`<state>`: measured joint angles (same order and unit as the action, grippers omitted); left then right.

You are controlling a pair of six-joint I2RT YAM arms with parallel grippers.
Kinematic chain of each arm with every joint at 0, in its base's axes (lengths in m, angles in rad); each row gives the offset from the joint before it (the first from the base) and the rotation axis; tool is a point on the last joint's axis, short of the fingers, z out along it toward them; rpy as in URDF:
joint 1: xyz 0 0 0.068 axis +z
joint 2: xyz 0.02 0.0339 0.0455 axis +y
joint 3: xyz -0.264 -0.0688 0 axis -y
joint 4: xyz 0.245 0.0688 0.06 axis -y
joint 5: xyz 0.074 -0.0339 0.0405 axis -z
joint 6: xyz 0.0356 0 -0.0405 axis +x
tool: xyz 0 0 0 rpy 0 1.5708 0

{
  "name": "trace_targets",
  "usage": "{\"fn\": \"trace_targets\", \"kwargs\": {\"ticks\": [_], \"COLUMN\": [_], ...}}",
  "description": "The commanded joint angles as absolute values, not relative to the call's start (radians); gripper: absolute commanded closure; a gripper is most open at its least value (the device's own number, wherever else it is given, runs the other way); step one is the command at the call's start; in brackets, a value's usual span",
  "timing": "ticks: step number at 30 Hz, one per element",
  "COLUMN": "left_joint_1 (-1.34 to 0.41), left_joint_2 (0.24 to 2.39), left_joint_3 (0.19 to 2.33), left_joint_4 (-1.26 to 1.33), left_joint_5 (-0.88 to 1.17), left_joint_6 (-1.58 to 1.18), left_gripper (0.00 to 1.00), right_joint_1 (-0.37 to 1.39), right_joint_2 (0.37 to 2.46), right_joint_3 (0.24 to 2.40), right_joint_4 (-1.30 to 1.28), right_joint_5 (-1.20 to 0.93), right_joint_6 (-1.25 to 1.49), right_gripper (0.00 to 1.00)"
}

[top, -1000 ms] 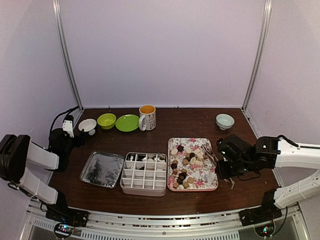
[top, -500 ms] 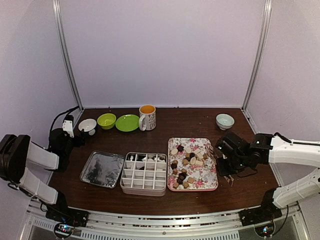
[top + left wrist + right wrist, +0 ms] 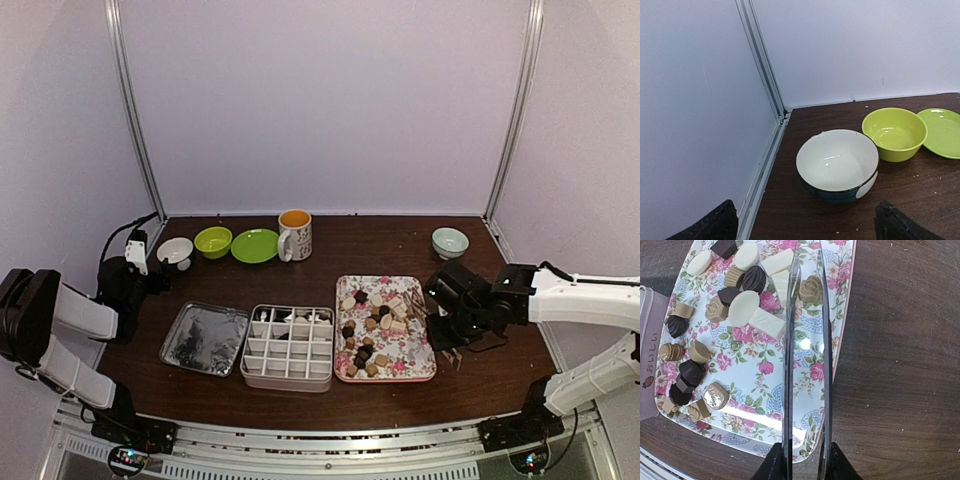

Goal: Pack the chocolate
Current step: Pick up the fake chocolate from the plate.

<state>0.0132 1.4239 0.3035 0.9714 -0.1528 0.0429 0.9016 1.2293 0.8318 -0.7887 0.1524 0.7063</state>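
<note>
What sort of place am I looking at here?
Likely a robot test booth: plain walls on metal posts box in one table, a left arm and right arm are bolted at its near edge, and chocolates lie on a floral tray.

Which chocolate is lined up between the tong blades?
The tan rose-shaped chocolate by the tray's right edge. In the right wrist view it alone shows between the two tongs blades; the white bars lie left of them.
</note>
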Motion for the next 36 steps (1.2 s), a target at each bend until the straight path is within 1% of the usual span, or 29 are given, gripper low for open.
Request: {"fn": "trace_targets", "kwargs": {"ticks": [1,8,18,31,36], "left_joint_1": [0.020,0.019,0.019,0.020,0.020], "left_joint_2": [1.425,1.425,1.425,1.425,1.425], "left_joint_3": [0.325,0.325,0.325,0.325,0.325], "left_joint_4": [1.024,1.023,1.024,1.024,1.024], "left_joint_5": [-0.154,-0.154,-0.155,-0.155,-0.155], "left_joint_6": [0.037,0.037,0.037,0.037,0.037], "left_gripper": [0.02,0.02,0.02,0.02,0.02], "right_joint_1": [0.896,0.897,0.897,0.897,0.897], "right_joint_2": [1.239,1.260,1.237,1.218,1.233], "right_joint_3": [0.837,0.829,0.799,0.828,0.821], "right_joint_4": [-0.767,-0.771,-0.773,-0.856,-0.842], "right_joint_5": [0.143,0.127,0.088,0.149,0.137], "right_joint_6": [0.709,0.719,0.756,0.764,0.760], "right_gripper": [0.72,0.72,0.72,0.70,0.69]}}
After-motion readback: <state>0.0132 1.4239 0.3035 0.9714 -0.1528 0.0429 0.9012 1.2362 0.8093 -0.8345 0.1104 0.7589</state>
